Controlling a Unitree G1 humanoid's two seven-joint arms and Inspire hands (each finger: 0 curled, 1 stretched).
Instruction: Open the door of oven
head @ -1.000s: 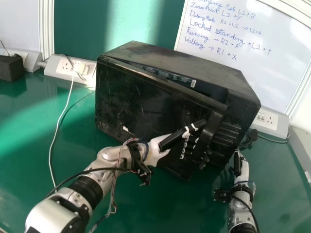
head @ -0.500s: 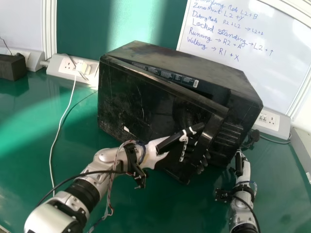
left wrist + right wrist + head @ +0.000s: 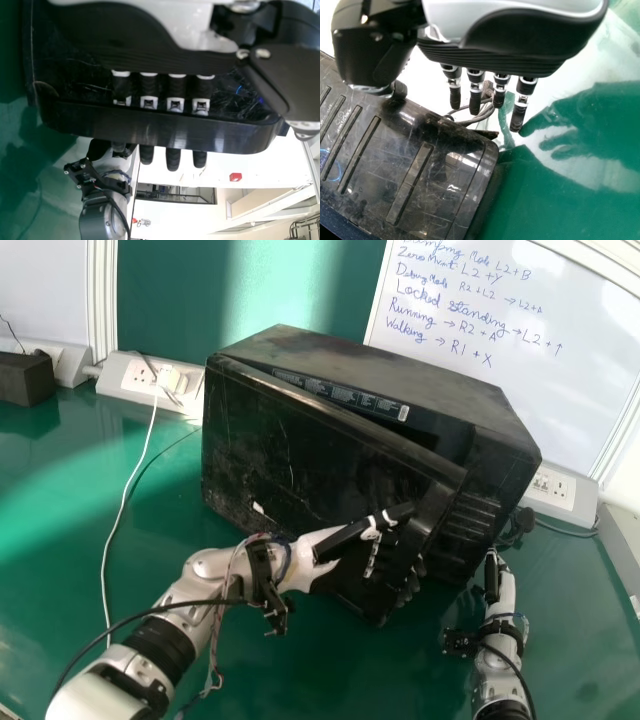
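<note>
Nearest in the head view, the left arm (image 3: pixel 170 625), smooth silver shells over a ribbed black joint with loose cables along it, comes in from the lower left. Its left hand (image 3: pixel 350 535) is at the door's handle (image 3: pixel 435 505), a long, glossy, round-cornered black strip. In the left wrist view the dark fingers (image 3: pixel 173 159) run straight behind that strip, side by side, their blunt tips out past its far edge; they are apart from the thumb, not curled tight.

At the lower right, the right hand (image 3: pixel 506 590) is beside the oven's front corner, its slim, jointed fingers (image 3: pixel 518 117) straight and spread a little, nothing held.

The oven door (image 3: pixel 300 450) is a broad, flat black panel, shiny but scratched and smudged, with a small white mark low down. It stands ajar, the handle edge swung out from the body. Behind it, the boxy oven (image 3: pixel 380 375) sits tilted to the view on the bench (image 3: pixel 60 480), its dusty matte top rounded at the edges, with raised ribs down the control panel (image 3: pixel 472 520).

The bench is smooth, glossy green. Farther back are white plastic socket boxes (image 3: pixel 125 375), a thin white cable (image 3: pixel 105 560), a dark block (image 3: pixel 25 378) and a glossy whiteboard (image 3: pixel 560 330) with blue handwriting.
</note>
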